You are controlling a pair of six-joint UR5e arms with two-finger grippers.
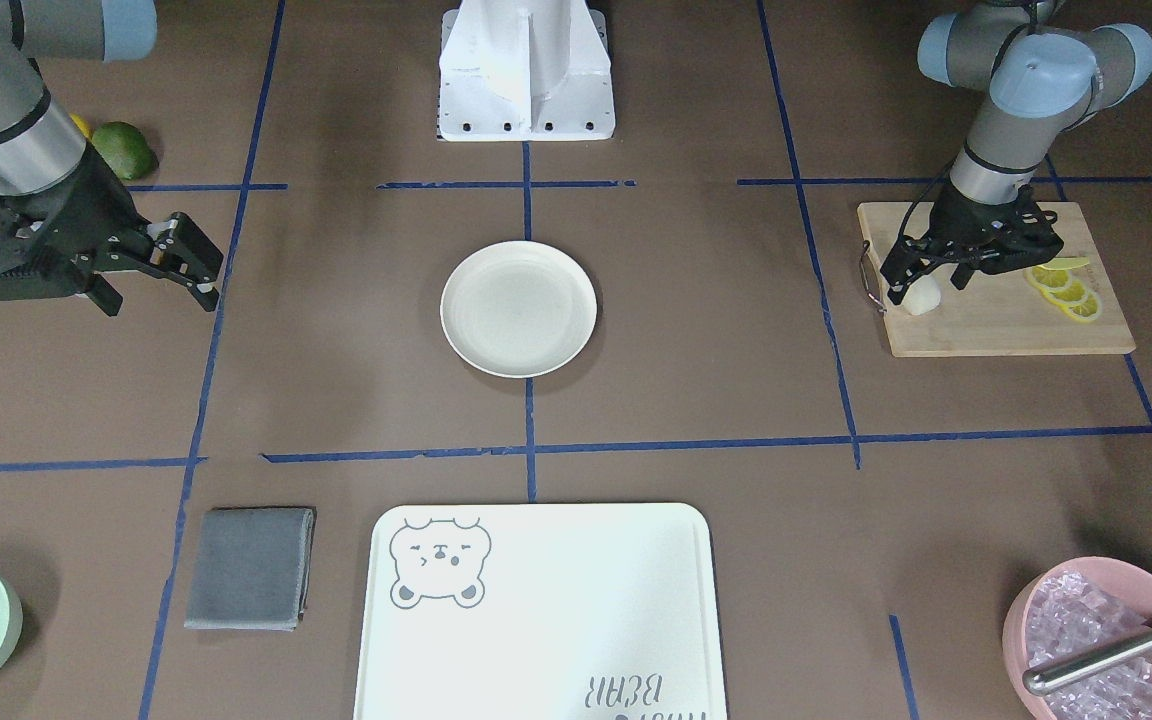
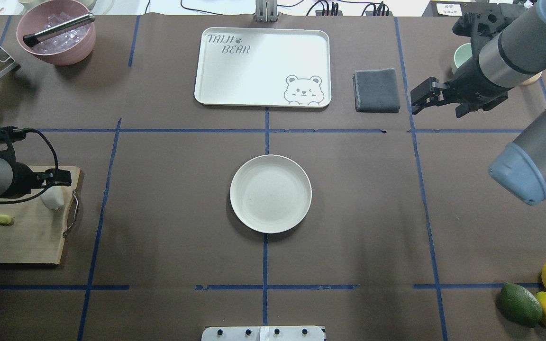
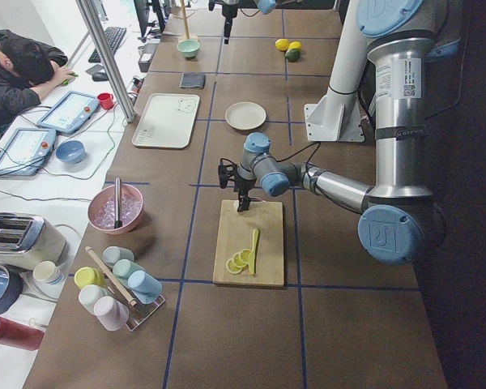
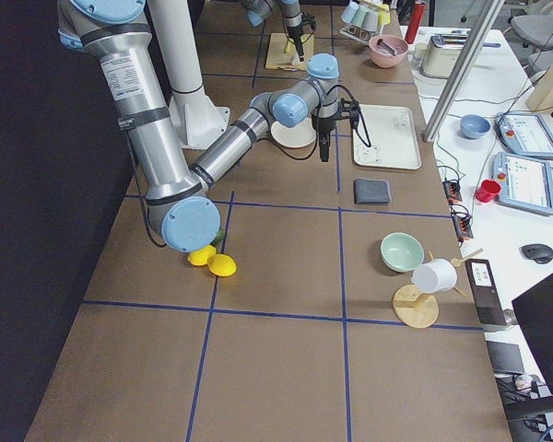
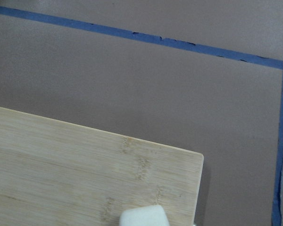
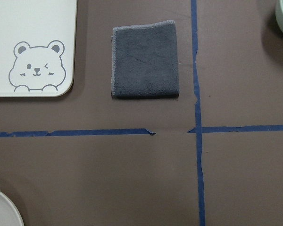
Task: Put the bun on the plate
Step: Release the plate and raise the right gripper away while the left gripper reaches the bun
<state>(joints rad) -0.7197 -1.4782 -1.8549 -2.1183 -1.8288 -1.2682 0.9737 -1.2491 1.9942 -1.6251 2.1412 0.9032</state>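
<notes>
— While the left gripper (image 1: 925,283) hangs over the cutting board (image 1: 996,330), where's the bun (image 1: 923,297)?
— On the board's corner, between its spread fingers, well apart from the plate (image 1: 518,309) mid-table.
— Touching it?
— Cannot tell.
— The right gripper (image 1: 200,270)?
— Fingers apart, holding nothing.

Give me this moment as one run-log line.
stage: pre-grasp | left gripper: open, straddling bun on cutting board | right gripper: open, holding nothing | plate: bare, bun not yet on it
</notes>
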